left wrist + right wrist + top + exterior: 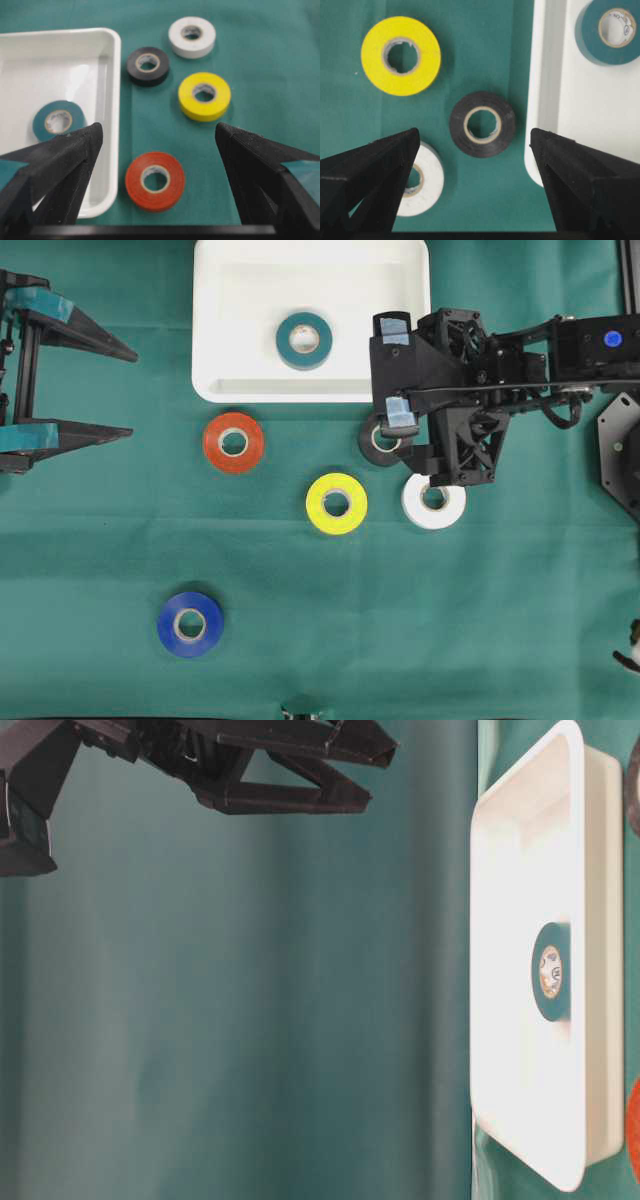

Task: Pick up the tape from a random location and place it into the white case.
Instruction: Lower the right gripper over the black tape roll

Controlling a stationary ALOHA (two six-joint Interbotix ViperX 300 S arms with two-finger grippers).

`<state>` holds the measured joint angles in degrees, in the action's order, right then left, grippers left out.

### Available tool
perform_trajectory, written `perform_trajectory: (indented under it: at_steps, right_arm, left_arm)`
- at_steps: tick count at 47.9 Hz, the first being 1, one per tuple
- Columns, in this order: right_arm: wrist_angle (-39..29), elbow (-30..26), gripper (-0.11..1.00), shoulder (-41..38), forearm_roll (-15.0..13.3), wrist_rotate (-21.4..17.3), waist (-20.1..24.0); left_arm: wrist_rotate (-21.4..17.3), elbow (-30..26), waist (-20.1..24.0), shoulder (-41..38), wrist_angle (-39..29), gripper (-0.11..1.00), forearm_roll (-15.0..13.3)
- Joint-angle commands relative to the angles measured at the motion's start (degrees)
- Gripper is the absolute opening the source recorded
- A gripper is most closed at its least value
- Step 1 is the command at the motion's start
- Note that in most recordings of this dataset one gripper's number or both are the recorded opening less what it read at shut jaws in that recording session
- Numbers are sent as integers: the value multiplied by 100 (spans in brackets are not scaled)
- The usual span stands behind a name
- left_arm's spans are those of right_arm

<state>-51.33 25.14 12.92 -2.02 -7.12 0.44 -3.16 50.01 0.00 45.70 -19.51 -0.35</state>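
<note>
The right tool [475, 145] hangs released above the black tape [482, 124], which lies on the green worktop [480, 620] just beside the white case [230, 330]; 1 teal tape [304, 340] lies inside it. The left tool [125, 390] gapes empty, well apart.

The tabletop [100, 540] wears a matt green cloth, finely woven. The white case [215, 340] is smooth plastic with a soft sheen — light glares off its floor. The tape rolls — teal [304, 340], orange [233, 442], yellow [336, 503], black [482, 124], white [434, 502], blue [190, 624] — look like smooth, slightly glossy vinyl on paper-like cores. The right hand [475, 145] has matt black plastic fingers [580, 170] with a grainy surface.
</note>
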Motion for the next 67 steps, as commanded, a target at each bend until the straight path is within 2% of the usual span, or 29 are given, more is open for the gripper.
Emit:
perform_trajectory:
  at_steps: [1, 9, 18, 42, 67]
  right_arm:
    - [26, -149, 92, 44, -18, -18, 0]
    - [35, -123, 92, 44, -18, -26, 0]
    - [220, 88, 92, -9, -9, -220, 0]
    - [1468, 844, 92, -712, 9, -615, 79]
    - [2417, 1169, 92, -1529, 9, -853, 123]
  left_arm:
    - [0, -141, -9, 9, 26, 99, -9]
    - [0, -141, -9, 9, 18, 99, -9]
    - [0, -141, -9, 9, 18, 99, -9]
    - [0, -141, -9, 9, 18, 99, -9]
    - [0, -141, -9, 9, 26, 99, -9]
